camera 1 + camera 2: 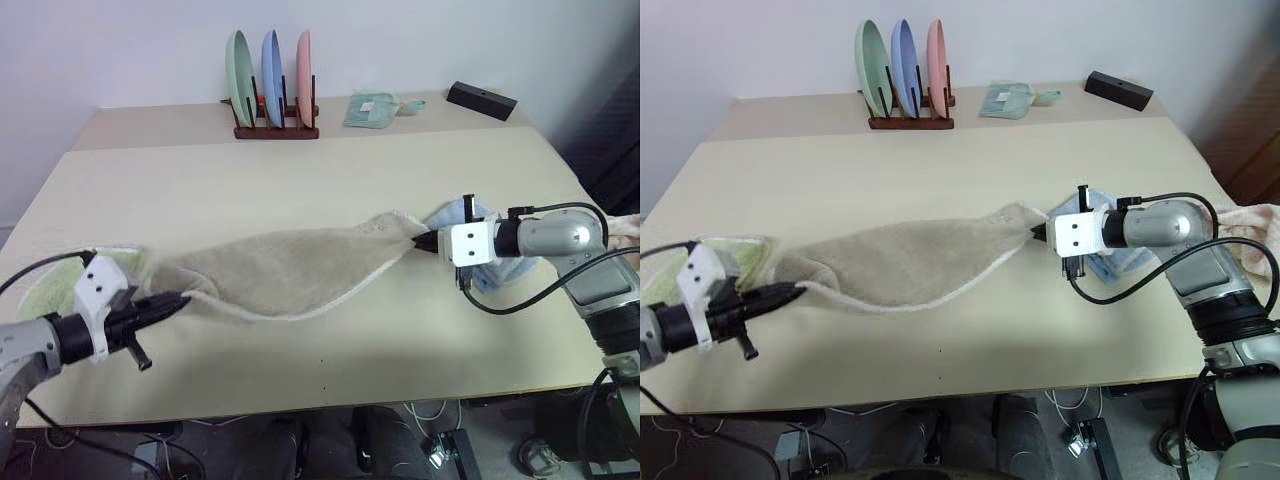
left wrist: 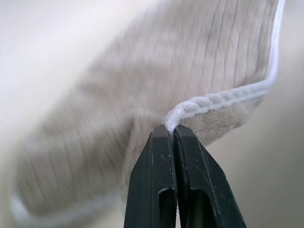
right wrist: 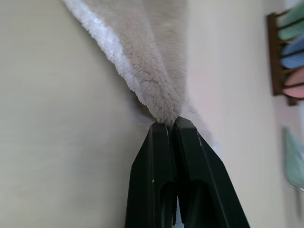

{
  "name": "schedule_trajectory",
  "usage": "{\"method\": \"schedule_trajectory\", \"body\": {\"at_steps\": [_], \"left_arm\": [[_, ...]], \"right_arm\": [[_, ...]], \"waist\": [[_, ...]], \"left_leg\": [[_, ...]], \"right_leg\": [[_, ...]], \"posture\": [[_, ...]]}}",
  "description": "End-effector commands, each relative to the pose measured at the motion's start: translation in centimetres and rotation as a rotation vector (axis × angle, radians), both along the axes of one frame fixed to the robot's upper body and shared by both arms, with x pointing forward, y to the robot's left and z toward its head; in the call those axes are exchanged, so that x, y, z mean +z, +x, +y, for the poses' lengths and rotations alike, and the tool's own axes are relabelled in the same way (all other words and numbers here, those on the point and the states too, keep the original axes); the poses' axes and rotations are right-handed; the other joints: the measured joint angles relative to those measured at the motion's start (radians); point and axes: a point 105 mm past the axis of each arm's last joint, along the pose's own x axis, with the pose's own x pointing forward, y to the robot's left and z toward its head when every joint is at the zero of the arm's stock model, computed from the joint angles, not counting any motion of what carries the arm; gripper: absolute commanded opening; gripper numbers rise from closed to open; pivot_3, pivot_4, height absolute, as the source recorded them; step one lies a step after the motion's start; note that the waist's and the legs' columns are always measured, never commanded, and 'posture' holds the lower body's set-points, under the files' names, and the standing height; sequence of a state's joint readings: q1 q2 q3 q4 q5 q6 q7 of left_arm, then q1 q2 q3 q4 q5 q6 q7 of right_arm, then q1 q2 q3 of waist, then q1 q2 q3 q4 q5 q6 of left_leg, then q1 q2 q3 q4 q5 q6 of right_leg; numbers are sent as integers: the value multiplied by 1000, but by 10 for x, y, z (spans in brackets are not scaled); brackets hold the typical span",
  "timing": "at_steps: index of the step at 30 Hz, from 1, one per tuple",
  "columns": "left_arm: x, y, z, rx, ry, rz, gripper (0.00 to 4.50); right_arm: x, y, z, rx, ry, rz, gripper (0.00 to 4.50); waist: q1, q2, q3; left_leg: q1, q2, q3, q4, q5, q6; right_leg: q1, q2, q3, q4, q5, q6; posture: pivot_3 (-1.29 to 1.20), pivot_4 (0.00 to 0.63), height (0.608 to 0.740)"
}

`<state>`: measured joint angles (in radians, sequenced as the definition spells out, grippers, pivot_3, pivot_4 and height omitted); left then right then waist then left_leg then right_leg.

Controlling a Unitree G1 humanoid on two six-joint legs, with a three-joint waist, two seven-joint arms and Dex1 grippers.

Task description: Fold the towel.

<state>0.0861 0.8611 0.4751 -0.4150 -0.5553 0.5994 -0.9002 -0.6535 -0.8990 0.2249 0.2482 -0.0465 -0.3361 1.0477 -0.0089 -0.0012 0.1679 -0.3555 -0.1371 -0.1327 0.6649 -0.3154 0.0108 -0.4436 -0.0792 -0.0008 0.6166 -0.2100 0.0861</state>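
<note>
You have the large beige terry towel (image 1: 290,270) stretched over the tan table (image 1: 300,180). Your left gripper (image 1: 183,298) and right gripper (image 1: 424,241) each pinch an end tight.

**Colours on the table**

The large beige terry towel (image 1: 290,270) has white stitched edging. Three upright plates, pale green (image 1: 239,78), blue (image 1: 272,77) and pink (image 1: 304,76), stand in a dark brown wooden rack (image 1: 277,129). The tabletop (image 1: 300,180) is plain cream.
</note>
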Motion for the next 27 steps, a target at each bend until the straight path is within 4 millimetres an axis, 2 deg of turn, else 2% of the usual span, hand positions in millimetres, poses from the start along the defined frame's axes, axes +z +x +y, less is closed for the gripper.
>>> {"method": "schedule_trajectory", "body": {"at_steps": [1,2,4,6,7,9,11,12,15,17,19,22,27], "left_arm": [[45,40,11,91,13,-239,0],[55,53,16,127,30,-293,0],[97,91,33,260,32,-461,0],[152,122,51,422,5,-652,0],[171,128,55,454,-18,-706,0],[198,133,59,484,-21,-799,0],[214,133,63,486,-55,-841,0],[215,132,64,470,-71,-830,0],[200,127,65,389,-75,-774,0],[177,117,64,312,-85,-700,0],[145,103,61,236,-67,-579,0],[90,69,51,113,-46,-363,0],[29,20,39,10,22,-67,0]], "right_arm": [[53,23,1,-54,54,-212,18],[63,30,1,-74,59,-254,18],[101,49,-1,-129,87,-400,18],[144,63,-1,-184,116,-567,18],[159,66,-1,-197,122,-625,18],[182,66,3,-195,153,-694,18],[196,62,7,-170,182,-725,18],[198,59,9,-149,187,-721,18],[188,48,13,-80,198,-653,18],[170,39,15,-34,207,-551,18],[143,28,17,5,197,-428,18],[90,2,16,43,167,-172,18],[42,-36,11,31,131,143,18]], "waist": [[4,0,1],[4,0,0],[10,0,1],[15,-2,2],[15,-4,3],[9,-6,2],[-5,-7,1],[-10,-7,1],[-28,-7,1],[-42,-7,1],[-55,-6,1],[-62,-6,1],[-35,-4,3]], "left_leg": [[0,0,0,1,1,-1],[-1,0,0,1,1,-2],[0,0,0,0,1,-2],[-4,-1,-1,1,2,-3],[-4,-2,0,2,2,-3],[-18,-2,0,2,4,-5],[-18,-2,0,2,4,-5],[-18,-2,0,2,4,-4],[-20,-3,0,1,3,-3],[-21,-3,-1,2,3,-3],[-21,-3,-1,2,3,-2],[-22,-3,-1,1,2,-2],[-20,-4,1,5,3,-3]], "right_leg": [[0,0,0,1,1,-1],[-1,0,-1,0,1,-2],[-1,0,-1,0,1,-1],[-4,1,-2,0,2,-2],[-6,0,-2,3,2,-2],[-20,0,-2,2,4,-2],[-23,-2,-2,6,4,-1],[-24,-2,-3,6,4,-1],[-28,-3,-3,4,4,-1],[-28,-3,-3,5,4,-1],[-30,-3,-3,6,4,-1],[-33,-3,-2,12,4,-1],[-30,-2,1,14,5,-4]], "posture": [[0,150,737],[0,150,737],[0,150,737],[0,150,737],[0,150,737],[0,150,737],[0,150,737],[0,150,737],[0,150,737],[0,150,737],[0,150,737],[0,150,737],[0,150,737]]}}
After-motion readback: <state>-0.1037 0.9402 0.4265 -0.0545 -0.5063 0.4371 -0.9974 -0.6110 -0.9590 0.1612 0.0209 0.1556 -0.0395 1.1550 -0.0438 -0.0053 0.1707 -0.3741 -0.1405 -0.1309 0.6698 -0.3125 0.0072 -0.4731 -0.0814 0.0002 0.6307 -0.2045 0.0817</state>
